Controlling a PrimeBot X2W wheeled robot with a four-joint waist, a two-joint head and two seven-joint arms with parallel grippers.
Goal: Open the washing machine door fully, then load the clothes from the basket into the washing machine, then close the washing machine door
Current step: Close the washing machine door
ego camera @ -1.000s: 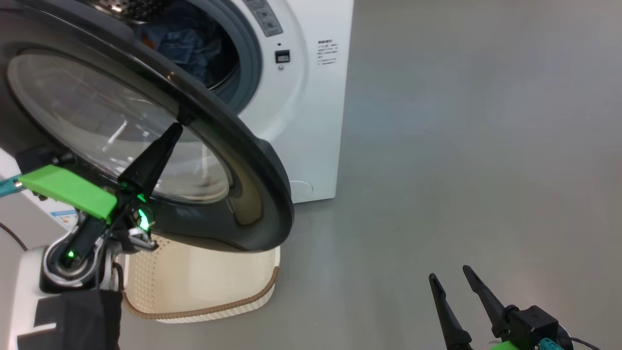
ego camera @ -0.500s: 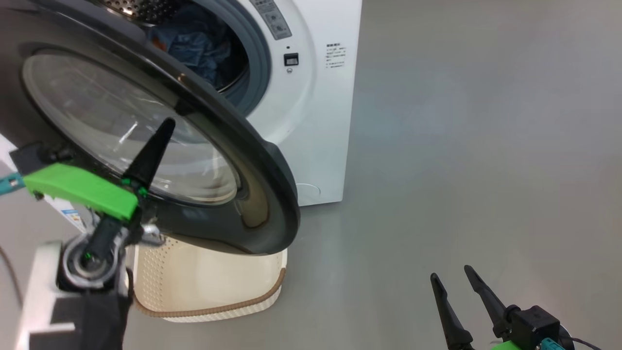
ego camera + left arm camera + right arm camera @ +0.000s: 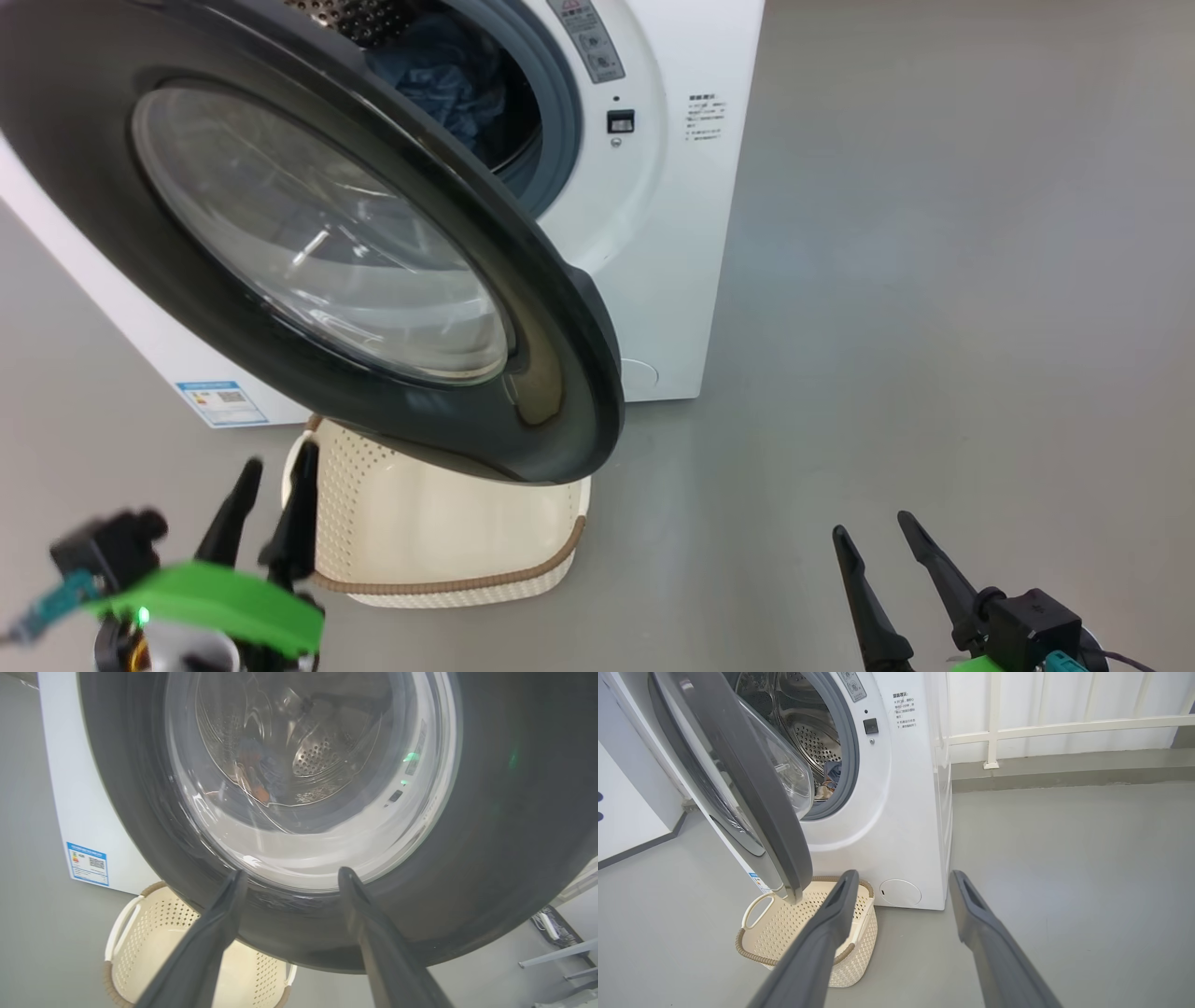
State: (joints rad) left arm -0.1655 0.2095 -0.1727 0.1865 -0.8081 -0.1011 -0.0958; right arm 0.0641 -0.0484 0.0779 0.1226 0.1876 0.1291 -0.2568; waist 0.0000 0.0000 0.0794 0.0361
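Note:
The washing machine (image 3: 672, 233) stands with its door (image 3: 560, 308) swung partly open, the black rim hanging over the basket (image 3: 448, 586). Blue clothes (image 3: 448, 84) lie inside the drum, and they show again through the door glass as clothes (image 3: 257, 774). What I can see of the basket's inside is bare. My left gripper (image 3: 278, 462) is open, low at the lower left beside the basket and apart from the door. In the left wrist view my left gripper (image 3: 292, 873) points at the door's lower rim (image 3: 514, 812). My right gripper (image 3: 871, 525) is open and holds nothing, over the floor at the lower right.
Grey floor stretches to the right of the machine. A blue label sticker (image 3: 222, 401) is on the machine's lower left front. A white railing (image 3: 1064, 723) runs along the wall behind the machine. The basket (image 3: 859, 956) sits right under the door's edge (image 3: 752, 788).
My left gripper has come off the door glass, dropped to the lower left and opened. The head camera has shifted, so the machine sits further right. The right gripper has not moved.

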